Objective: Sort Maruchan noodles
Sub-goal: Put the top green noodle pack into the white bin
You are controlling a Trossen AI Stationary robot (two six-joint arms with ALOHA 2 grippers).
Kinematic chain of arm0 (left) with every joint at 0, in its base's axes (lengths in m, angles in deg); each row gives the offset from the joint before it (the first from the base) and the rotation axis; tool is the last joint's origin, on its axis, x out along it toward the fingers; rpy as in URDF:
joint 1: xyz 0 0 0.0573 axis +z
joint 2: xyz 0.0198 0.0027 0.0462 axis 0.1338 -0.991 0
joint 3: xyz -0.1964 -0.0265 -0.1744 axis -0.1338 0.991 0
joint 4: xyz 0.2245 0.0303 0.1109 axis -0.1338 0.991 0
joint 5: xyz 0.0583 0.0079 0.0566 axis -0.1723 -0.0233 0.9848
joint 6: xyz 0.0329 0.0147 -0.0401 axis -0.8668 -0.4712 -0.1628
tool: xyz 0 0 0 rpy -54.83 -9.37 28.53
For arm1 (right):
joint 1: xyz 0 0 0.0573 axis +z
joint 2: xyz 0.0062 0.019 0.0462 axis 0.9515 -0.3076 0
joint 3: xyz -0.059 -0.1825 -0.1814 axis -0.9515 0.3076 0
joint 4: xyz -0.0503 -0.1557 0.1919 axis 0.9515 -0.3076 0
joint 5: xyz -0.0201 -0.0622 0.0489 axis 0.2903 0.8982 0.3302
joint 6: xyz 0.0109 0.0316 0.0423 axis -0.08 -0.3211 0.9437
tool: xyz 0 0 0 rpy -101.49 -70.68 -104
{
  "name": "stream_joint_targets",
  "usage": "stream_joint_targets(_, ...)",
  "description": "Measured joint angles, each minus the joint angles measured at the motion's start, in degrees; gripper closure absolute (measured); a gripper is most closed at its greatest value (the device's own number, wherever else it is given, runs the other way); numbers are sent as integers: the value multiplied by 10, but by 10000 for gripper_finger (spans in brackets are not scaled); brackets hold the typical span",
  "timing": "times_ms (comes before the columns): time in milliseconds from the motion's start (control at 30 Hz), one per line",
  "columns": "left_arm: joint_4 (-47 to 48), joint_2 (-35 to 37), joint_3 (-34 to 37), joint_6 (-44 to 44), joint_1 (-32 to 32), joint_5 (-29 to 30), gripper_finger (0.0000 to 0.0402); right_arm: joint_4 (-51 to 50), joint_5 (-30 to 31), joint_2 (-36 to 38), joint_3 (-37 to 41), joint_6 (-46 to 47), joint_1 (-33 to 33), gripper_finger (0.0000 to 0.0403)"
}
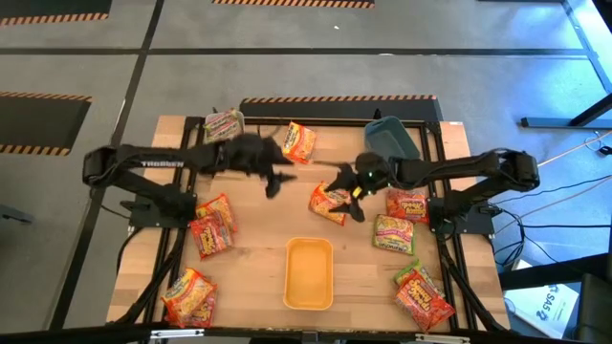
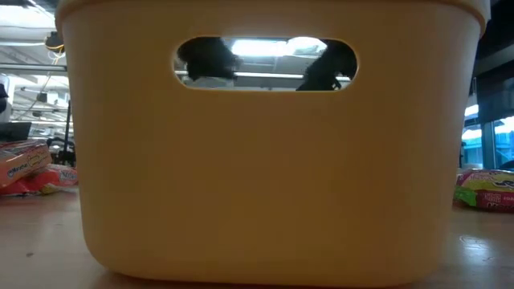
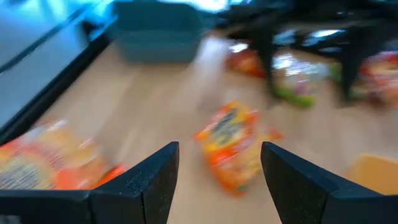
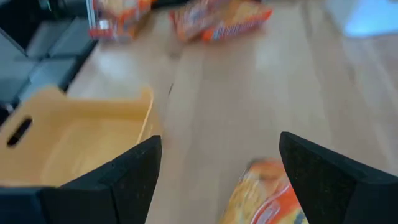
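Left end effector (image 3: 214, 180) and right end effector (image 4: 217, 177) both released, hovering mid-desk (image 1: 258, 244) above an orange noodle packet (image 1: 328, 204). Best centred over the packet's short sides before descending; other packets scattered around the yellow bin (image 1: 309, 273).

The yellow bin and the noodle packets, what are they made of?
The yellow bin looks like smooth, matte molded plastic: one even colour, rounded corners, a cut-out handle slot. The noodle packets, like the orange one, look like thin printed plastic film, judging by their bright printing and uneven edges.
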Motion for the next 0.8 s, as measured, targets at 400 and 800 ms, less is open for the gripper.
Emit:
stream_joint_targets(400, -288, -13, 157, 96, -233, 142, 180, -66, 136, 0, 0, 108, 175, 93)
stream_joint_targets(800, -414, -169, 146, 174, -362, 231, 180, -210, 298, 39, 0, 301, 363, 93)
